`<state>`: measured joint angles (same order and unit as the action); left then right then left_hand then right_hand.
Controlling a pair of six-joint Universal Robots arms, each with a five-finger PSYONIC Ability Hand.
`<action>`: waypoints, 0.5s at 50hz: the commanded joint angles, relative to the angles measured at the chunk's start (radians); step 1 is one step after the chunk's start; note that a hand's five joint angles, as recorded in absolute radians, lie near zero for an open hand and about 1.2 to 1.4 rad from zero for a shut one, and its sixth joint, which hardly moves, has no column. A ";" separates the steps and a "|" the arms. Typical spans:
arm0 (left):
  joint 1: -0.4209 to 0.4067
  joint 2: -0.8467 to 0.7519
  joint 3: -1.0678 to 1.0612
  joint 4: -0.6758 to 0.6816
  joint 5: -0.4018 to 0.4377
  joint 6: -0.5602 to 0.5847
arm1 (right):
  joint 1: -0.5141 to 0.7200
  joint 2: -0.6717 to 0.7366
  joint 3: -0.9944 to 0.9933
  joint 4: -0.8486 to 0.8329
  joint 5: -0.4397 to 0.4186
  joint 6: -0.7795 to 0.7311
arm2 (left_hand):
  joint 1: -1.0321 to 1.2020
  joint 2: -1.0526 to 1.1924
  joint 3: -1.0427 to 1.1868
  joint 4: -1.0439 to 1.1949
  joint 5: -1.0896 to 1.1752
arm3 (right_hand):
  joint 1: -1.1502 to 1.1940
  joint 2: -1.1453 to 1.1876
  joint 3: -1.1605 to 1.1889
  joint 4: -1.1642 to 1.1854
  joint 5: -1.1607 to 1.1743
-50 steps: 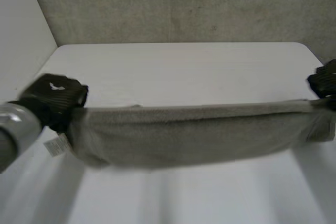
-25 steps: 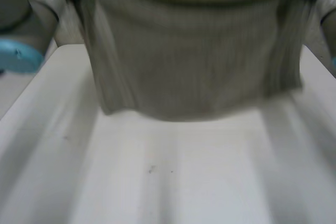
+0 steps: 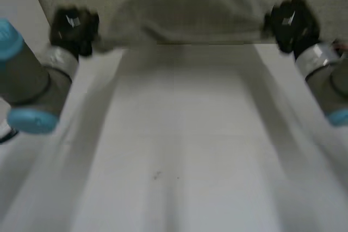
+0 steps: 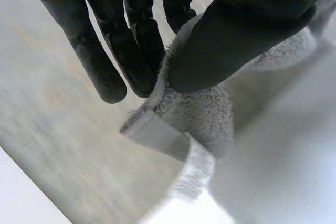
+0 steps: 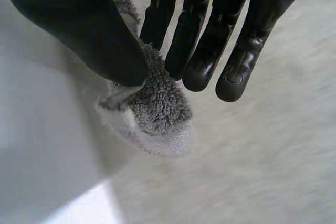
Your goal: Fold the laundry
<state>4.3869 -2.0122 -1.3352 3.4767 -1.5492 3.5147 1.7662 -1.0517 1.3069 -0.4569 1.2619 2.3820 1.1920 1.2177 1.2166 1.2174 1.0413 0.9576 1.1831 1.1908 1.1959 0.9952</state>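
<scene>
Towel (image 3: 185,17) has swung forward, corners pinched in left hand (image 3: 73,28) and right hand (image 3: 288,23) fingers (image 5: 210,45).

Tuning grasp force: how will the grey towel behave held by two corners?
Likely floppy: the towel bulges unevenly between the left hand and right hand. Probably not slippery: its pile bunches under the thumb. Seems light: pinches alone carry it.

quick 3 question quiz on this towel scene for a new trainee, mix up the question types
1. True or false: the left hand pinches a corner of the grey towel between thumb and fingers.
2. The right hand is: A open; B shut on the towel; C shut, holding nothing.
3. Fill in: the towel is stretched between the two ____.
Key: 1 true; 2 B; 3 hands.
</scene>
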 commanded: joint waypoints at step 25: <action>0.002 0.331 -0.510 -0.625 -0.003 0.090 | -0.203 -0.332 0.265 1.072 0.002 -0.400 | 0.204 0.179 0.180 0.179 0.180 | 0.439 0.213 0.205 0.200 0.227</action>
<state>4.3969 -1.7989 -1.8222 3.1063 -1.5524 3.5896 1.6441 -1.2164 1.4834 0.3479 1.2674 2.1723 1.1920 1.2177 1.2166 1.2174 1.0413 0.9576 1.1831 1.1909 1.1959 0.9953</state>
